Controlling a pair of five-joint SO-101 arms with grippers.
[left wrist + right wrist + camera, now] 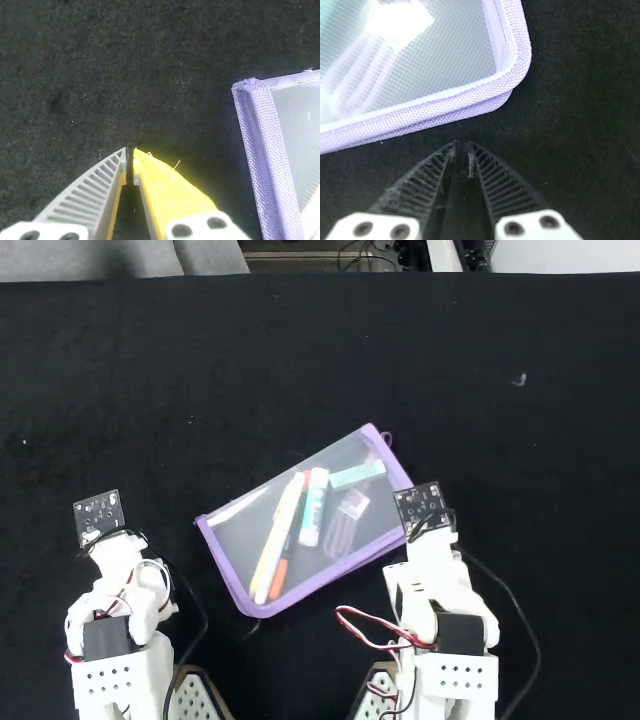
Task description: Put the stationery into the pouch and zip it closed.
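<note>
The pouch, clear mesh with a purple edge, lies tilted at the table's middle. Through its mesh I see a yellow pen, an orange pen, a white glue stick, a teal eraser and a small purple item. In the high view the left arm is folded back near the front edge, left of the pouch, and the right arm is at the pouch's right corner. My left gripper is shut on nothing, a short way from the pouch's corner. My right gripper is shut and empty, just off the pouch's purple edge.
A black cloth covers the whole table, with open room behind and to both sides of the pouch. Red and black cables trail between the arm bases at the front edge.
</note>
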